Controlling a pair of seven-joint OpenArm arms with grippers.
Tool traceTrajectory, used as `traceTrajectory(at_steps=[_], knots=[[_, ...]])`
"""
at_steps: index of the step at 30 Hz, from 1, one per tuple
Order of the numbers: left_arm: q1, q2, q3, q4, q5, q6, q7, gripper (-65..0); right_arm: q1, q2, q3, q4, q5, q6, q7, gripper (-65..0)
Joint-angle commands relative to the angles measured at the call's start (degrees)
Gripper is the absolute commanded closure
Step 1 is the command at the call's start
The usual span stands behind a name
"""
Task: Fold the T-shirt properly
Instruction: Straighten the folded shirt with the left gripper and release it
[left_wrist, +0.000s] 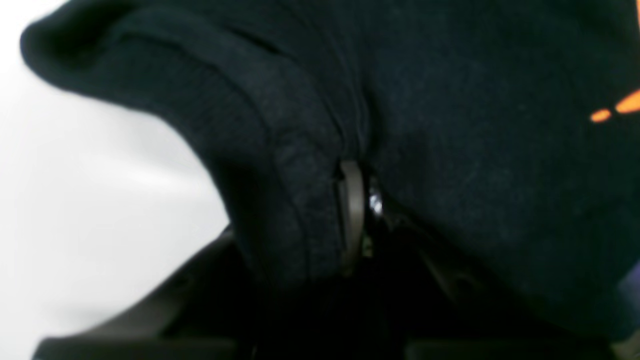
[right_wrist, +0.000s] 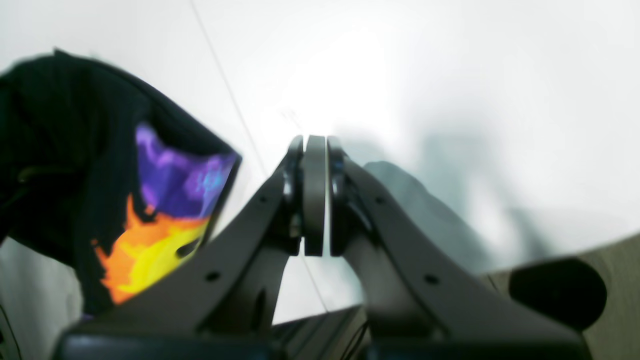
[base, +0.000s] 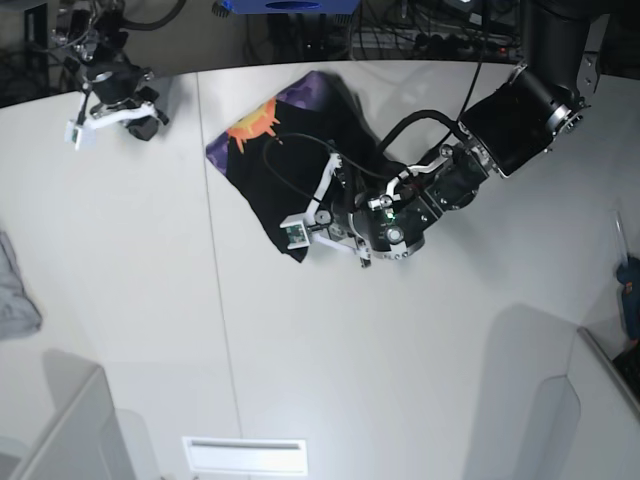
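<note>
Black T-shirt (base: 290, 160) bunched far of centre on the white table (base: 130, 300), orange, yellow and purple sun print showing at its far left edge; left pincer (left_wrist: 357, 210) clamped on a dark fold; right pincer (right_wrist: 315, 200) together, empty, far left.

No words, numbers, brand marks or labels can be read in any of the three views. The only mark is the picture on the T-shirt (base: 290, 150): a purple, orange and yellow sun-like print with no lettering in it. In the left wrist view just a few orange flecks of that print show at the right edge, too blurred to make out any shape
</note>
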Motion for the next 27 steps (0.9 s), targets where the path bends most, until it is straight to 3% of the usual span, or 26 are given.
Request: traceTrajectory(at_steps=[1, 8, 12, 16, 22, 27], knots=[[-1.0, -0.22, -0.07, 2.03, 2.34, -1.38, -0.21, 0.0, -0.69, 0.17, 0.48, 0.92, 0.53, 0.24, 0.92, 0.0], [1.38, 0.04, 0.11, 8.71, 21.24, -14.53, -1.36, 0.0, -1.57, -1.94, 0.48, 0.92, -1.14, 0.24, 0.92, 0.0], [4.37, 0.13, -0.42, 9.68, 30.56, -14.53, -7.69, 0.0, -1.22, -5.98, 0.22, 0.92, -8.79, 0.24, 0.92, 0.0], [6.12, 1.01, -0.33, 9.33, 33.46, -14.53, -8.39, 0.0, 0.28, -9.76, 0.13, 0.92, -16.17, 0.24, 0.74, 0.0], [5.86, 1.62, 0.11, 9.24, 33.82, -14.53, -13.84, 0.0, 1.6, -11.17, 0.13, 0.92, -17.05, 0.24, 0.74, 0.0], [4.54, 3.29, 0.2, 7.04, 33.82, -14.53, -14.1, 0.0, 2.39, -11.17, 0.39, 0.92, -17.05, 0.24, 0.56, 0.0]])
